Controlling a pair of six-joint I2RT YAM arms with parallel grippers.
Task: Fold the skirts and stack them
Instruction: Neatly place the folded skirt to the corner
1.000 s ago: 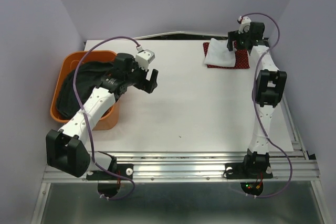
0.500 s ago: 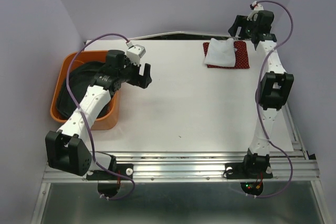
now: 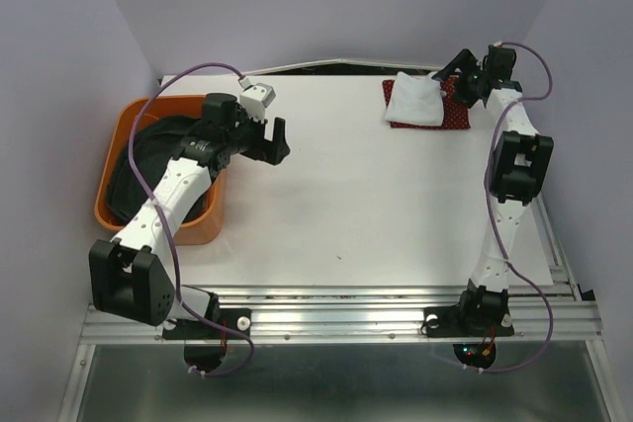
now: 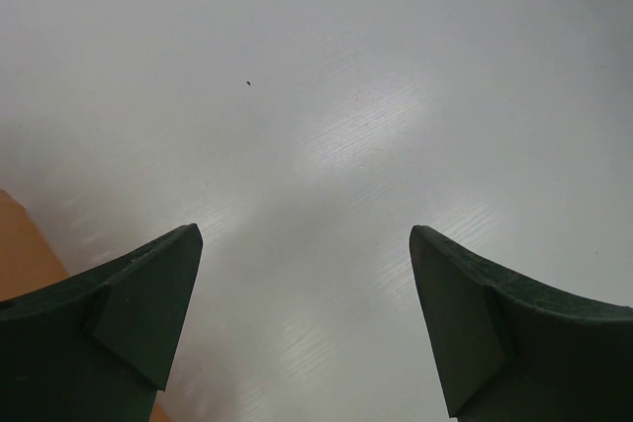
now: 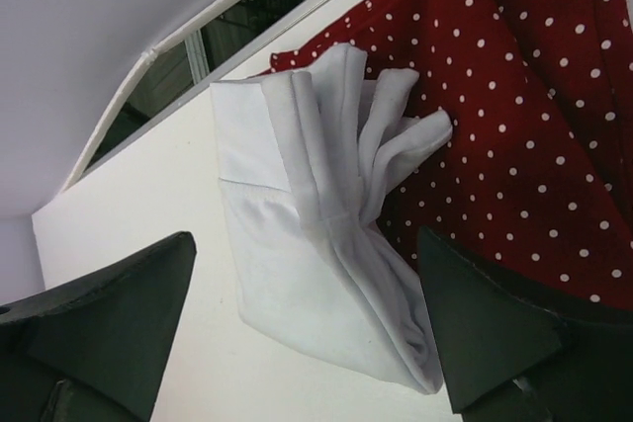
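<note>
A folded white skirt lies on a folded red skirt with white dots at the table's far right. In the right wrist view the white skirt covers the left part of the red skirt. My right gripper hangs just above this stack, open, with nothing between its fingers. The dark grey skirt lies bunched in the orange basket. My left gripper is open over bare table beside the basket, its jaws wide apart and empty.
The orange plastic basket stands at the table's left edge, and its corner shows in the left wrist view. A dark gap runs behind the table's far edge. Lilac walls close in on both sides.
My right gripper lifted off the white skirt, swung up and right, then came back down over the stack. My left gripper stayed almost in place.
</note>
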